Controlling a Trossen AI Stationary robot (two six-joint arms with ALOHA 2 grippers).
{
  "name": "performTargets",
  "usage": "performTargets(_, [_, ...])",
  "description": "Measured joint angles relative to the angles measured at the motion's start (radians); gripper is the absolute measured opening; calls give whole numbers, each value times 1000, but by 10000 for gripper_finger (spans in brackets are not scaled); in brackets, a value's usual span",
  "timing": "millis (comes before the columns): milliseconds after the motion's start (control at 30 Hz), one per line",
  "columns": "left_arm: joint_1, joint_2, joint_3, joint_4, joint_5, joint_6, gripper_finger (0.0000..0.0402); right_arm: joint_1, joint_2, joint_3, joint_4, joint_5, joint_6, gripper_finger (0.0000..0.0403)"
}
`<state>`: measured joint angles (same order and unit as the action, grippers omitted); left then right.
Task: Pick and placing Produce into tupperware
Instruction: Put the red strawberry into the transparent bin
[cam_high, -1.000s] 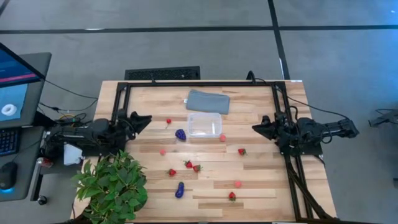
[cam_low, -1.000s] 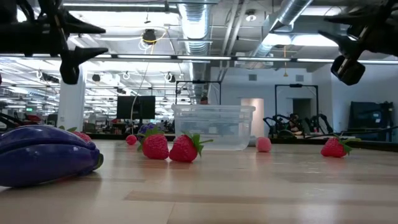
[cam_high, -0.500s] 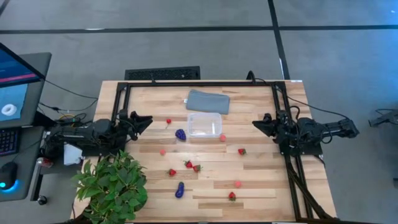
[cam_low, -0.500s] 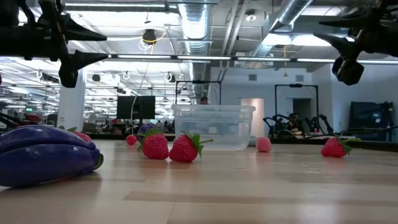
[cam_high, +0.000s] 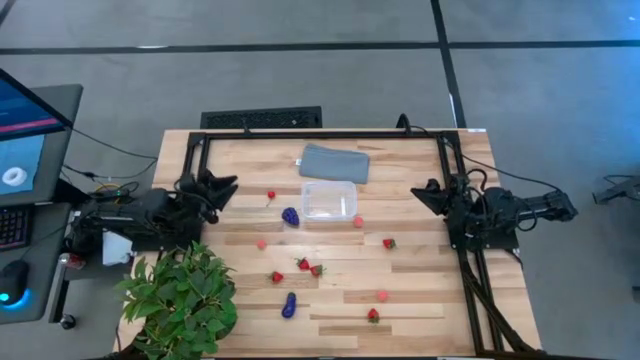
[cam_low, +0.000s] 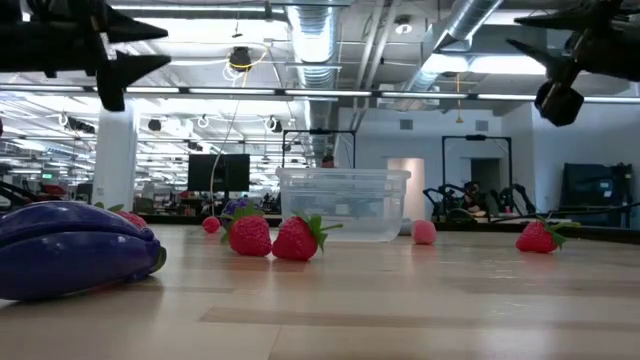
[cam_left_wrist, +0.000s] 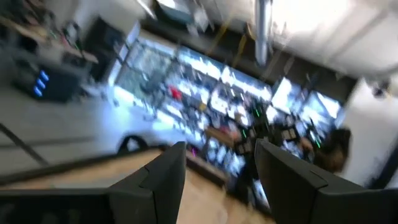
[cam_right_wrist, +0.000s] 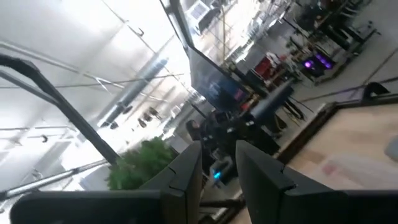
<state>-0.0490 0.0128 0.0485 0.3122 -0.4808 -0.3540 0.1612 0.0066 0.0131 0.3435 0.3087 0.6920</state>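
Observation:
The clear tupperware (cam_high: 329, 201) (cam_low: 343, 203) stands on its base in the middle of the wooden table. The produce lies scattered around it on the tabletop: red strawberries (cam_high: 303, 264) (cam_low: 250, 236), pinkish bits (cam_high: 357, 221) and two purple pieces (cam_high: 290, 215) (cam_high: 289, 305). My left gripper (cam_high: 232, 183) (cam_low: 165, 45) (cam_left_wrist: 221, 146) hovers open at the table's left side, raised and well away from the fruit. My right gripper (cam_high: 416, 189) (cam_low: 512, 30) (cam_right_wrist: 217, 146) hovers open at the right side, also raised. Both wrist views look out over the room, not at the fruit.
A flat grey-blue pad (cam_high: 335, 163) lies just beyond the tupperware. A leafy green plant (cam_high: 182, 300) overhangs the table's near left corner. Black frame rails (cam_high: 320, 134) run along the far edge and both sides. A monitor (cam_high: 25, 130) stands left of the table.
Both grippers have drawn back and risen: the left toward the table's left edge, the right toward the right edge, each tipping its fingers upward. Neither has taken hold of anything. The fruit and the tupperware have stayed where they were.

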Motion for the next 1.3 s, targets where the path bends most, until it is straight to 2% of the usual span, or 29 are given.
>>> performTargets(100, [0, 0, 1, 38, -52, 23, 183, 6, 23, 48, 9, -42, -65, 123])
performTargets(200, [0, 0, 1, 34, -42, 35, 183, 27, 100, 116, 2, -60, -181, 123])
performTargets(367, [0, 0, 1, -25, 31, -1, 183, 77, 320, 270, 0, -80, -507, 123])
performTargets(467, [0, 0, 2, -42, 59, -44, 183, 94, 462, 375, -69, -99, -582, 123])
performTargets(700, [0, 0, 2, -55, 69, -60, 183, 94, 732, 673, -547, -99, -506, 123])
performTargets(833, [0, 0, 3, -55, 70, -60, 183, 94, 863, 817, -651, -100, -563, 117])
performTargets(967, [0, 0, 4, -56, 72, -60, 183, 85, 951, 907, -754, -102, -515, 100])
performTargets(1167, [0, 0, 4, -74, 80, -61, 183, 55, 998, 933, -1220, -102, -342, 80])
performTargets(1300, [0, 0, 4, -117, 83, -81, 183, 60, 953, 857, -1255, -101, -222, 82])
